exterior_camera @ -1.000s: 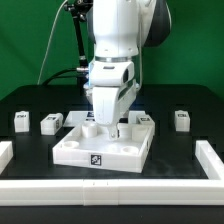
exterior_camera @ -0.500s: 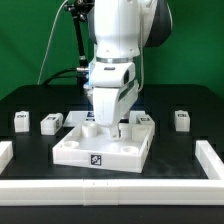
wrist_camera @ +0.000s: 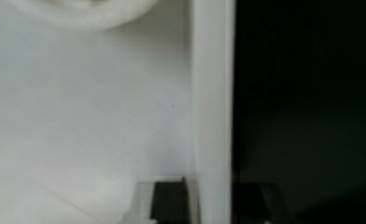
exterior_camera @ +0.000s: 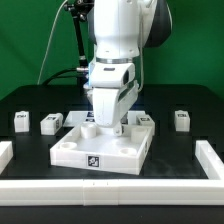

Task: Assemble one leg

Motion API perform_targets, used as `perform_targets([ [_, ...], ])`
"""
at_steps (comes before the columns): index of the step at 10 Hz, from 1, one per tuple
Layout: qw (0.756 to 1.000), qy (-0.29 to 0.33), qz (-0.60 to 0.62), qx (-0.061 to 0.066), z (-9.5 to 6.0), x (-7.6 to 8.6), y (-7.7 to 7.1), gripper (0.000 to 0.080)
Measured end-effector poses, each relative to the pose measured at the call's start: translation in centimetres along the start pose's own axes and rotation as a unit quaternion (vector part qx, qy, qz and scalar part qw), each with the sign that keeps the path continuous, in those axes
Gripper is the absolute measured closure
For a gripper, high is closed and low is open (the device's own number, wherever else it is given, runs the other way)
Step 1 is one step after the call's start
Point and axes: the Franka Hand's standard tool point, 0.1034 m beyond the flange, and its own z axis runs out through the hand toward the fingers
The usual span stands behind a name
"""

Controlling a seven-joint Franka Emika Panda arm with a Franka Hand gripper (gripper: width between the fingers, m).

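The white square tabletop (exterior_camera: 85, 148) lies on the black table, with a marker tag on its front edge. My gripper (exterior_camera: 113, 124) reaches down at its far edge. In the wrist view the two dark fingers (wrist_camera: 171, 203) stand on either side of the tabletop's raised rim (wrist_camera: 212, 110), and the gripper (wrist_camera: 217, 200) looks shut on it. Small white legs with tags stand on the table: two at the exterior view's left (exterior_camera: 20, 121) (exterior_camera: 51, 122), one at its right (exterior_camera: 181, 119), and one by the tabletop's far right corner (exterior_camera: 146, 120).
A low white wall (exterior_camera: 110, 188) borders the table at the front and on both sides. A round socket (wrist_camera: 87, 15) in the tabletop shows in the wrist view. A green backdrop and a black stand are behind the arm.
The tabletop has shifted slightly toward the exterior view's left. The legs have not moved.
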Motion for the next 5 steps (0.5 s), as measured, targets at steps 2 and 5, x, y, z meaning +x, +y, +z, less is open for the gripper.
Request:
perform_targets([
  [2,1.000,0.000,0.000,0.000,0.00,-0.02,0.01,0.0742],
  [5,1.000,0.000,0.000,0.000,0.00,-0.02,0.01,0.0742],
])
